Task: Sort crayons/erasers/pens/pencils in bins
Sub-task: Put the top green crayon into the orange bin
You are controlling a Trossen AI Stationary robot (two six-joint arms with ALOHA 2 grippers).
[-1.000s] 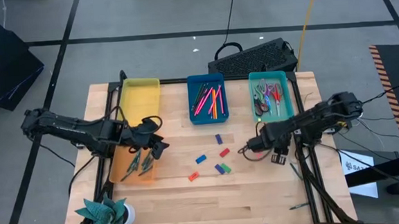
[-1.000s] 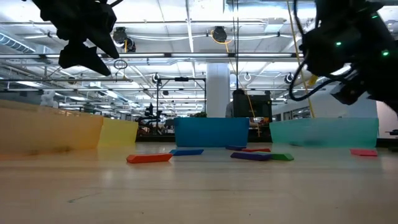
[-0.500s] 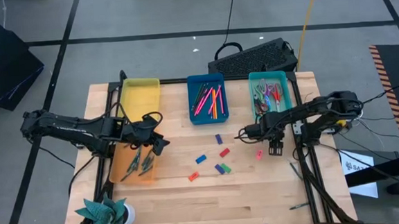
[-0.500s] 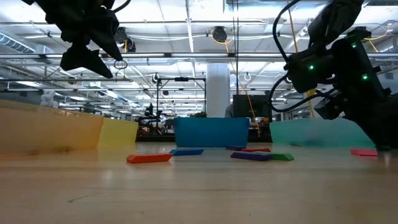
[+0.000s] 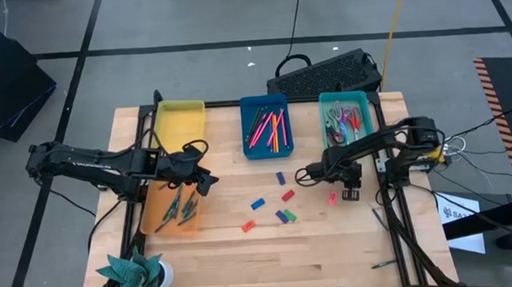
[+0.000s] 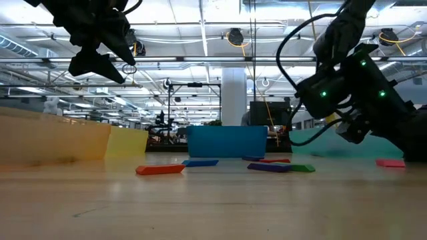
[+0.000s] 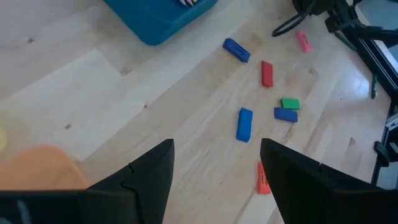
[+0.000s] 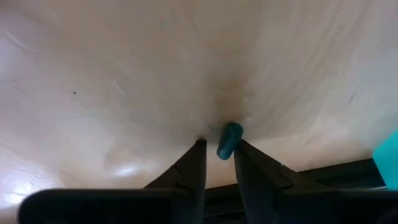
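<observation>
Black bag with a handle: beyond table's far edge, on grey floor, cable trailing away. Teal leafy plant (image 5: pixel 132 276) in white pot (image 5: pixel 162 274): table's near left corner. Wooden table (image 5: pixel 272 258): light planks, black frame. Black case (image 5: pixel 3 83): floor, far left.

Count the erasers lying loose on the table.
7 erasers mid-table: blue, blue, red, red, purple, green beside it, pink farthest right. Others may be hidden.

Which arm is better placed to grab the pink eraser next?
The right. Its gripper hangs just beside the pink eraser, while the left gripper sits over by the orange bin, farther off.
</observation>
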